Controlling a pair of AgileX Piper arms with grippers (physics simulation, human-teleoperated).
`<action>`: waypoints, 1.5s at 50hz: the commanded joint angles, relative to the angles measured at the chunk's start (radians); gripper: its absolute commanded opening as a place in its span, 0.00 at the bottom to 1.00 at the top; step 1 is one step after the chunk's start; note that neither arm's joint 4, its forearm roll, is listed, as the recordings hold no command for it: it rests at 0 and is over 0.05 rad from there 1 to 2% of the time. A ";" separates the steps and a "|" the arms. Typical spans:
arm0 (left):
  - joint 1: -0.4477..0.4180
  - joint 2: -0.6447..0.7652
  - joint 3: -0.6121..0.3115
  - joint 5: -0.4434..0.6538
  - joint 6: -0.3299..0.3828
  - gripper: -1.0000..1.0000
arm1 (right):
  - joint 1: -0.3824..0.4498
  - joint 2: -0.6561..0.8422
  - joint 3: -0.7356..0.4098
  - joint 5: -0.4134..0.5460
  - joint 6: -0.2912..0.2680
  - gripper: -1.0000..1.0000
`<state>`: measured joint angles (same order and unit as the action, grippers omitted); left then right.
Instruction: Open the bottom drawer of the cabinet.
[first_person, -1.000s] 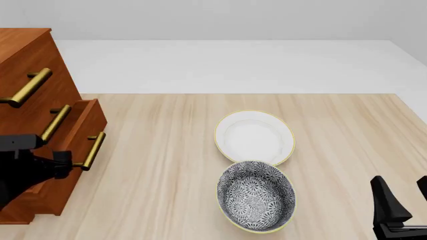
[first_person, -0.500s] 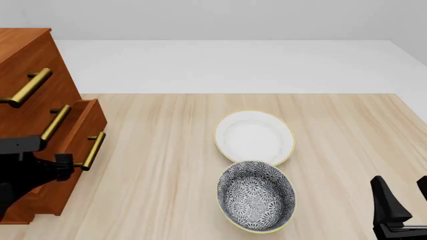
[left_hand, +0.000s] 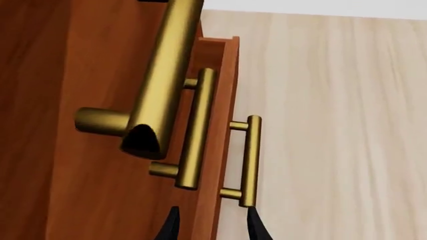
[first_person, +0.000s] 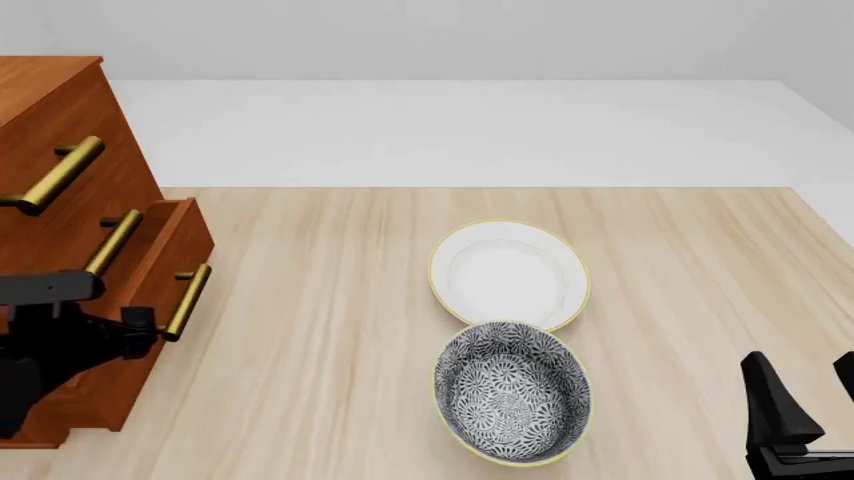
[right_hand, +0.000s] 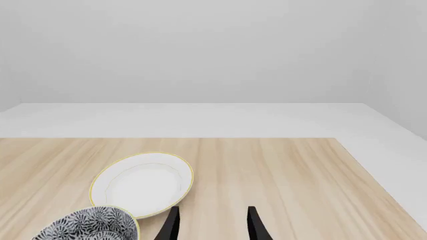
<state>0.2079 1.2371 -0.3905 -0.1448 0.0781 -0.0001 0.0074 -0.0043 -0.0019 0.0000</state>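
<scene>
Left wrist view: the tall reddish-brown wooden cabinet (left_hand: 80, 150) fills the frame's left half. Its bottom drawer (left_hand: 223, 100), pulled out a little, carries a brass bar handle (left_hand: 251, 160). The left gripper (left_hand: 212, 227) has its black fingertips parted, one beside the handle's near end.

Front view: the cabinet stands at far left, the left gripper just beside the bottom drawer's handle. A white oval plate (first_person: 509, 274) and a grey patterned bowl (first_person: 513, 390) sit mid-table.

Right wrist view: the right gripper (right_hand: 212, 226) hovers spread above bare wood.
</scene>
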 joint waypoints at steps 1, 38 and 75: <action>-0.009 0.038 -0.002 -0.021 -0.011 1.00 | 0.000 0.000 0.000 0.000 0.000 1.00; -0.042 0.183 0.057 -0.178 -0.061 1.00 | 0.000 0.000 0.000 0.000 0.000 1.00; -0.117 0.249 -0.011 -0.080 -0.153 1.00 | 0.000 0.000 0.000 0.000 0.000 1.00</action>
<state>0.1646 1.3887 -0.3754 -0.2553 0.0002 0.0000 0.0074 -0.0043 -0.0019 0.0000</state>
